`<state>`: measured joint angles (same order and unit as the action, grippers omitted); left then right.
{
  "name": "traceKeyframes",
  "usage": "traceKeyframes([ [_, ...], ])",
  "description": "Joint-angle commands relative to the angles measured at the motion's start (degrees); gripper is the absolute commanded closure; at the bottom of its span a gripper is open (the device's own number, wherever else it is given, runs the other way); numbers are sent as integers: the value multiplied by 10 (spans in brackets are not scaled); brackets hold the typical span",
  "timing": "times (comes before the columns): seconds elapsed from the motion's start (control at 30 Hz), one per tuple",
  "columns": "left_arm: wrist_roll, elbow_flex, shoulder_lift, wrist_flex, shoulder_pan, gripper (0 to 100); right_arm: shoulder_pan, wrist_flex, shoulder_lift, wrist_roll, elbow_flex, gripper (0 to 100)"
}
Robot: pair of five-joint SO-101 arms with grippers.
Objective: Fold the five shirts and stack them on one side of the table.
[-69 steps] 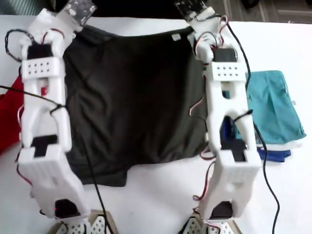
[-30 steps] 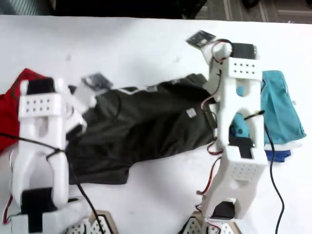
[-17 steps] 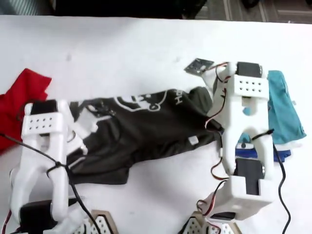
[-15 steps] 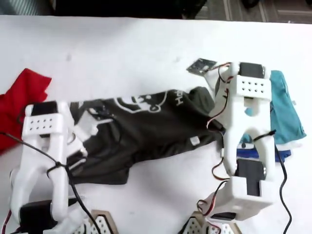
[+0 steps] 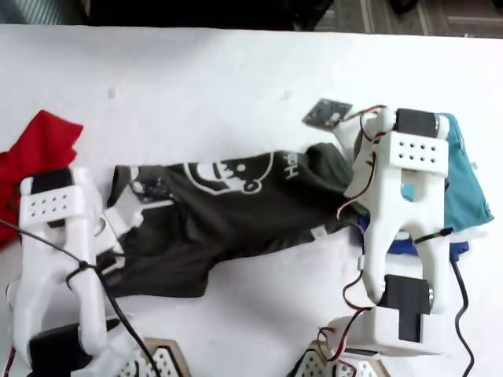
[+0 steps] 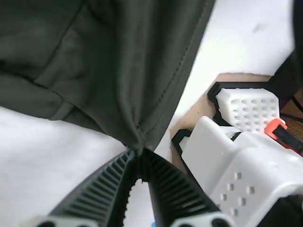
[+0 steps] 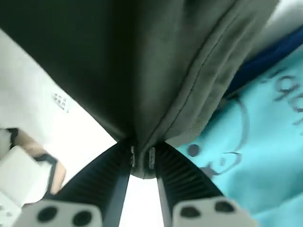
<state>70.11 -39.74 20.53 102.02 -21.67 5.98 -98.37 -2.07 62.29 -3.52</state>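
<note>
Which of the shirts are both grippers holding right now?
The dark grey shirt with the white print, pinched at opposite ends by the left gripper and right gripper. The red shirt and teal shirt lie ungripped.

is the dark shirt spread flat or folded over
Folded over loosely: the dark shirt lies doubled and bunched, print up, its ends pinched in the left gripper and right gripper.
</note>
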Motion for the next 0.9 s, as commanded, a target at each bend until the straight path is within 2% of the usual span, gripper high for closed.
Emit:
traceKeyframes([
  [0.0, 20, 0, 12, 4, -20, 973, -1, 2, -9, 3, -16, 978],
  [0.13, 11, 5, 16, 4, -41, 845, -10, 17, 8, 0, -15, 955],
  [0.2, -21, 21, 17, 4, -51, 806, -10, 16, 8, -4, -15, 880],
  [0.37, -70, 78, 17, 4, -65, 796, -8, -1, -1, -34, 13, 641],
  [0.43, -101, 117, 17, 4, -73, 798, -9, -1, -15, -34, 28, 599],
  [0.53, -176, 199, 17, 3, -80, 801, -21, -1, -25, -36, 61, 618],
  [0.63, -287, 282, 14, -15, -75, 804, -46, 4, -9, -57, 89, 699],
  [0.73, -411, 302, 12, -58, -38, 891, -74, 51, 36, -143, 109, 841],
  [0.8, -445, 288, 10, -82, 0, 985, -87, 88, 72, -206, 125, 956],
  [0.83, -447, 272, 10, -95, 22, 978, -93, 105, 90, -233, 135, 994],
  [0.87, -449, 253, 10, -107, 44, 963, -97, 120, 109, -253, 144, 973],
])
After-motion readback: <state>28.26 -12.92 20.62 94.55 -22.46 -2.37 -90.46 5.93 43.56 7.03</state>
